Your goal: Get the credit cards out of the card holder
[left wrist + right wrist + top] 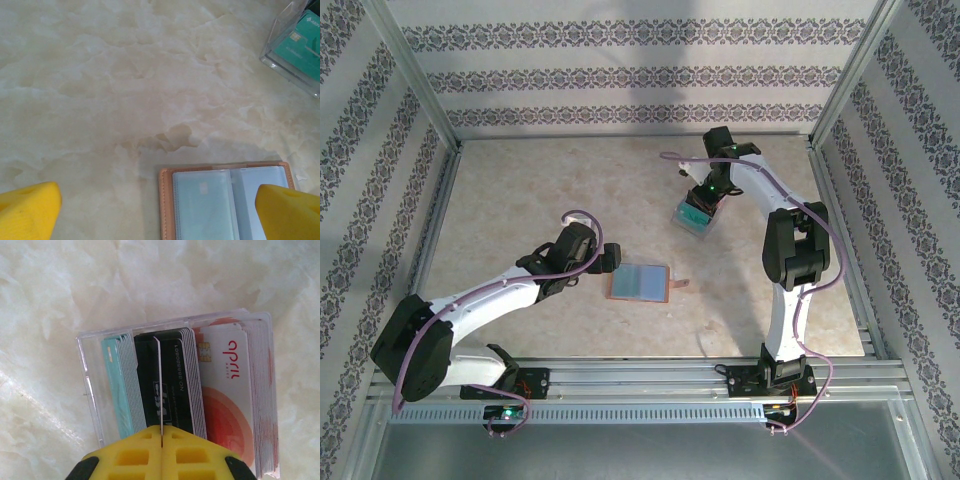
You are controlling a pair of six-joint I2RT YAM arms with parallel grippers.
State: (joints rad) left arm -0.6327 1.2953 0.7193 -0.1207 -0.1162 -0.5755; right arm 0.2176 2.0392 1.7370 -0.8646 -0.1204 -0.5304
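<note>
Marbled beige table (520,200) carries the salmon-pink card holder (640,282), lying open and flat with its pale pockets facing up. Just left of the card holder hangs the left claw (612,257), its yellow fingers (30,210) spread wide and holding nothing. Beyond the card holder and to its right, apart from it, sits a clear plastic box (87,385). Over the box the right claw (161,437) is pressed together, pinching one credit card (159,385) seen edge-on. Inside stand teal cards (112,385), black cards (177,380) and white-and-red cards (225,390).
</note>
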